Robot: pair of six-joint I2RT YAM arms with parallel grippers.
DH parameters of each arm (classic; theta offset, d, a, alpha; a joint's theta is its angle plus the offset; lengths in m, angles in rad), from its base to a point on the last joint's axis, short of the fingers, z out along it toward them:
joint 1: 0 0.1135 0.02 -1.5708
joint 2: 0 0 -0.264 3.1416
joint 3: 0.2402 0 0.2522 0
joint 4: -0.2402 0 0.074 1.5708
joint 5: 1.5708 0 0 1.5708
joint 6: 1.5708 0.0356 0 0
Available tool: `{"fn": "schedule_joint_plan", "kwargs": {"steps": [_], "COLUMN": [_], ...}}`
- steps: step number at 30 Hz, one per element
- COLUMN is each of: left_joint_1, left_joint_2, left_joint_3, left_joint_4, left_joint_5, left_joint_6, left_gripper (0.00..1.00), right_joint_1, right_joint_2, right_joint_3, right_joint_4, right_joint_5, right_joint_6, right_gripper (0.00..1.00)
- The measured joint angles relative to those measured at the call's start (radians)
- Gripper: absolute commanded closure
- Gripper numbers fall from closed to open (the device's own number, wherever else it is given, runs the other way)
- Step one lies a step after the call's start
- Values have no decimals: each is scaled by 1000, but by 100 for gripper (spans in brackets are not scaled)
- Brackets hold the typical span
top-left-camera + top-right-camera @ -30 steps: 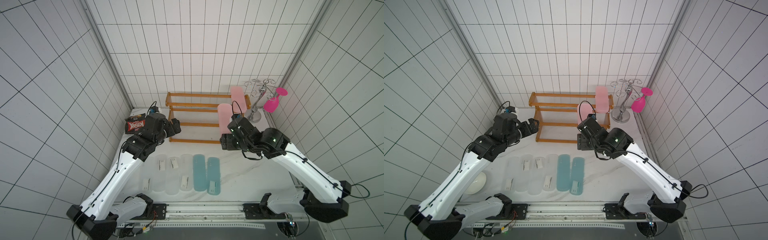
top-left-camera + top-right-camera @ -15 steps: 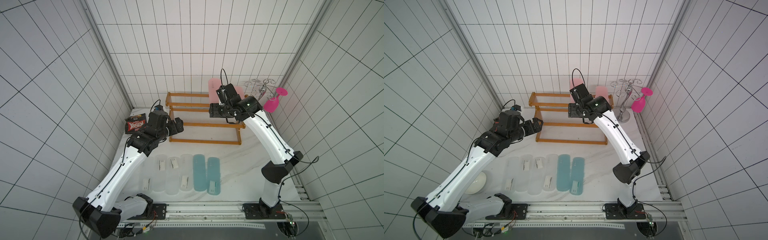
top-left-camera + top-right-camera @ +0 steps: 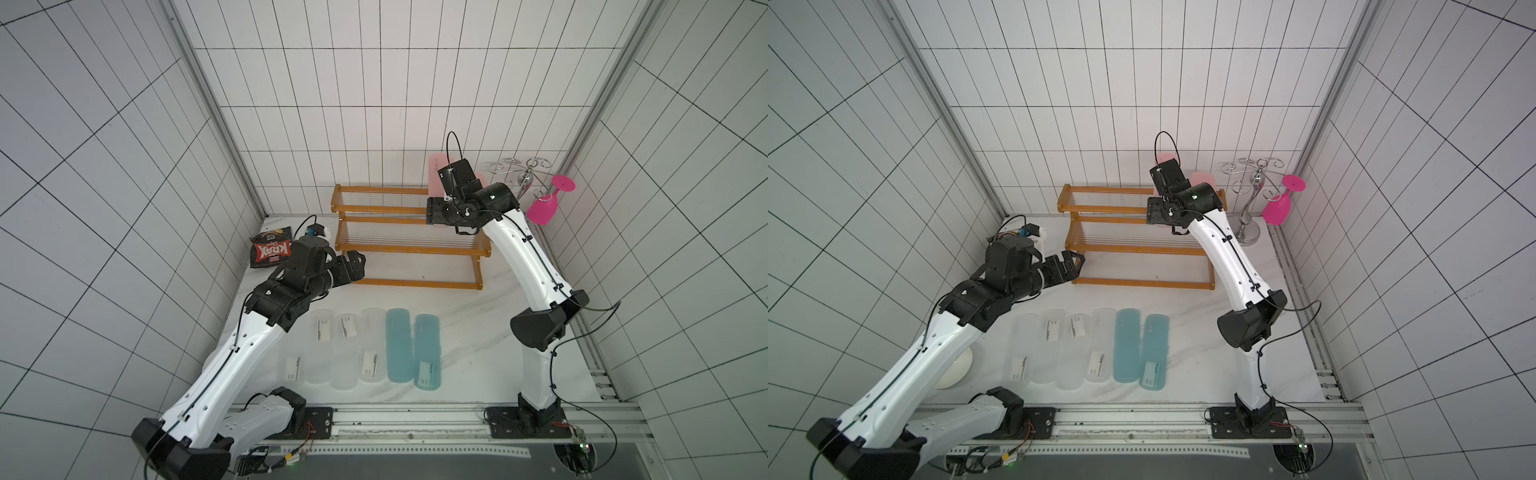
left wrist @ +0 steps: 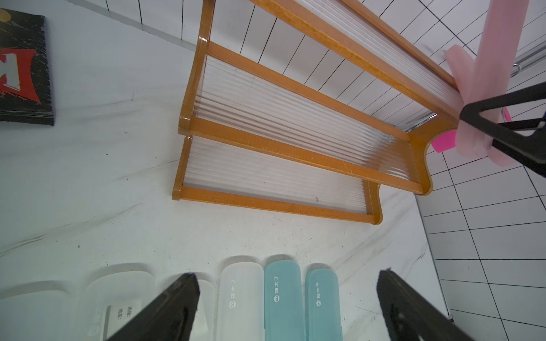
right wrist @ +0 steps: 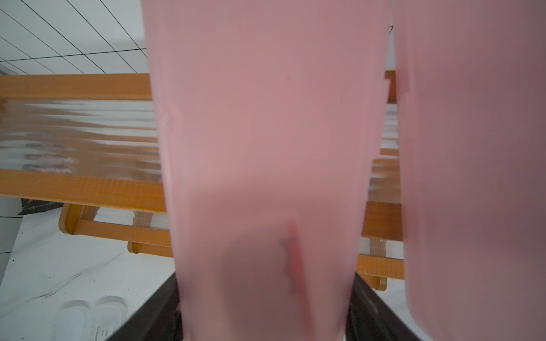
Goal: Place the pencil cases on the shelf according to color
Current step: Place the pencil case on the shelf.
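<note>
My right gripper (image 3: 436, 212) is shut on a pink pencil case (image 3: 437, 174) and holds it up on end over the right part of the shelf's (image 3: 415, 284) top tier. In the right wrist view this case (image 5: 266, 133) sits between both black fingers (image 5: 159, 313). Just beside it is a second pink case (image 5: 472, 147), also visible in a top view (image 3: 1202, 180). Two teal cases (image 3: 399, 349) (image 3: 427, 357) and several clear ones (image 3: 345, 353) lie in a row on the table. My left gripper (image 3: 359, 264) hovers open and empty by the shelf's lower left corner.
A black snack bag (image 3: 270, 251) lies at the back left by the wall. A chrome cup-hanger stand (image 3: 525, 178) with a magenta goblet (image 3: 544, 208) stands right of the shelf. A white bowl (image 3: 955, 368) sits under my left arm.
My right arm has carried the pink case from in front of the shelf back over the top tier, beside the other pink case. The left arm shifted only slightly.
</note>
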Motion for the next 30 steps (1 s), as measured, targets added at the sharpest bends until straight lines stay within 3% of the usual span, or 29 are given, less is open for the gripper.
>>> {"fn": "schedule_joint_plan", "kwargs": {"steps": [30], "left_joint_1": [0], "left_joint_2": [-109], "left_joint_3": [0], "left_joint_4": [-21], "left_joint_5": [48], "left_joint_6": [-6], "left_gripper": [2], "right_joint_1": [-14], "right_joint_2": [-21], "right_joint_3": [3], "right_joint_4": [35], "right_joint_5": [-112], "right_joint_6": [3], "right_gripper": [4]}}
